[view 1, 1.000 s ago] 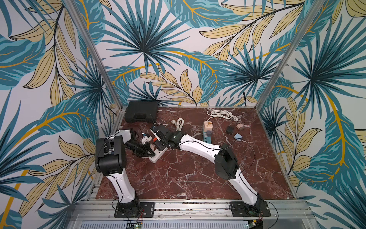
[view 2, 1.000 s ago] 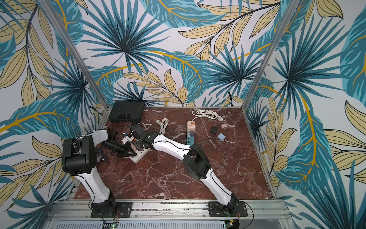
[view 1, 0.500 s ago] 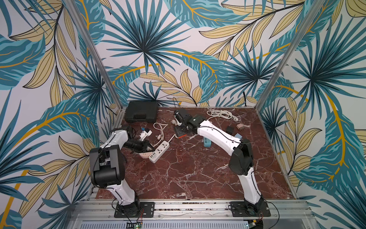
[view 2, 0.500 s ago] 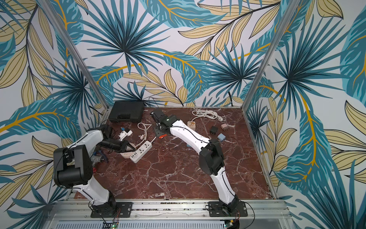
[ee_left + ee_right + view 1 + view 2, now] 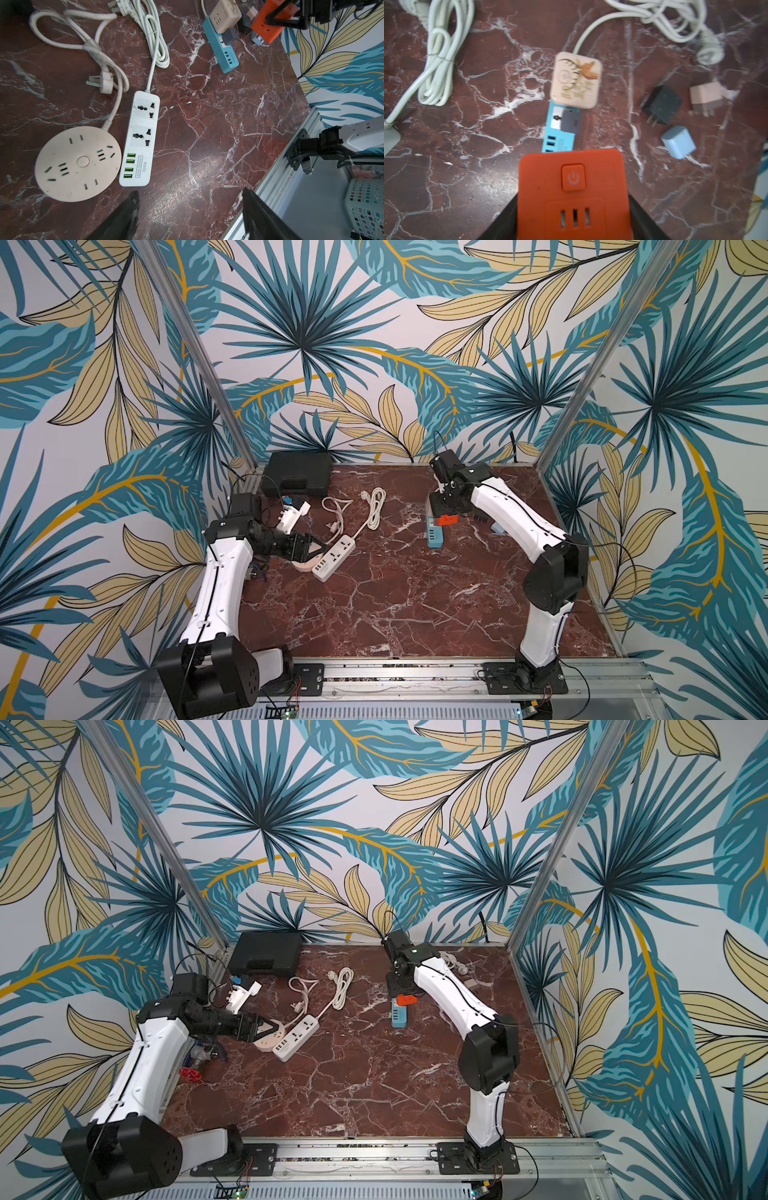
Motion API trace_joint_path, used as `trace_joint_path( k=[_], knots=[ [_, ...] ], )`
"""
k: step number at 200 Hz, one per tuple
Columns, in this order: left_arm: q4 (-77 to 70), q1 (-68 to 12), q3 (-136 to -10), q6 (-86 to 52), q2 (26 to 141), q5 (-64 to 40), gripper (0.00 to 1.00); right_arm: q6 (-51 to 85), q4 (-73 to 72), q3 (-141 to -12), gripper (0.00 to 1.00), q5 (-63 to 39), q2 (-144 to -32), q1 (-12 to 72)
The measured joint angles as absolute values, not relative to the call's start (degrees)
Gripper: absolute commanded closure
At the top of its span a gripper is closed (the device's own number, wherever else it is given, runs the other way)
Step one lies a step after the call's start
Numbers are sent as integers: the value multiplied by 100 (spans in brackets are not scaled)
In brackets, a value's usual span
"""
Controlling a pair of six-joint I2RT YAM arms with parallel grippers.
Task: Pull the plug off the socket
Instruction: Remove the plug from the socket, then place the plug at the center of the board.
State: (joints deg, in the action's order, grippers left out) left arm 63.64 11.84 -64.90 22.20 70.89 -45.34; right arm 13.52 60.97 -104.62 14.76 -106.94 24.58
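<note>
Okay, our right gripper (image 5: pixel 573 220) pinches the orange plug (image 5: pixel 572 178) over the blue strip (image 5: pixel 433 533) near the far edge of the tabletop (image 5: pixel 415 605), left gripper (image 5: pixel 191 214) spread empty, and we worry a loose pinch drops it.

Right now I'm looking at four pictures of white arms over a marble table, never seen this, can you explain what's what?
These are two robot arms bolted beside a table. Two pictures look down from two overhead cameras; two come from cameras on the wrists. On the table lie a white power strip, a round socket, a blue power strip, coiled cords and loose chargers. The left claw hangs open and empty near the round socket. The right claw grips an orange adapter, held in the air by the blue power strip.
</note>
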Motion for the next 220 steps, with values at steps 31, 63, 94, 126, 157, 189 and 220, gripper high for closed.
trace_joint_path(
  k=[31,63,94,126,157,189,220],
  knots=[
    [6069,1184,-6213,1933,7083,-4421,19,1503,6357,-10149,100,1802,-10363,1874],
    [5889,1184,-6012,1763,7085,-4215,19,1479,6534,-10125,100,1732,-10868,1476],
    [5778,1184,-6012,1710,7085,-4160,19,1382,6812,-10982,100,1542,-11990,1457],
    [5710,1184,-6001,1706,7083,-4086,19,1299,6956,-11966,100,1162,-12938,1347],
    [5673,1184,-5992,1706,7083,-4069,19,1284,7113,-12665,99,913,-13517,1138],
    [5666,1184,-5990,1706,7083,-4066,19,1286,7207,-12875,84,766,-13729,985],
    [5649,1184,-5990,1706,7083,-4066,19,1286,7312,-13076,63,698,-13852,930]
  ],
)
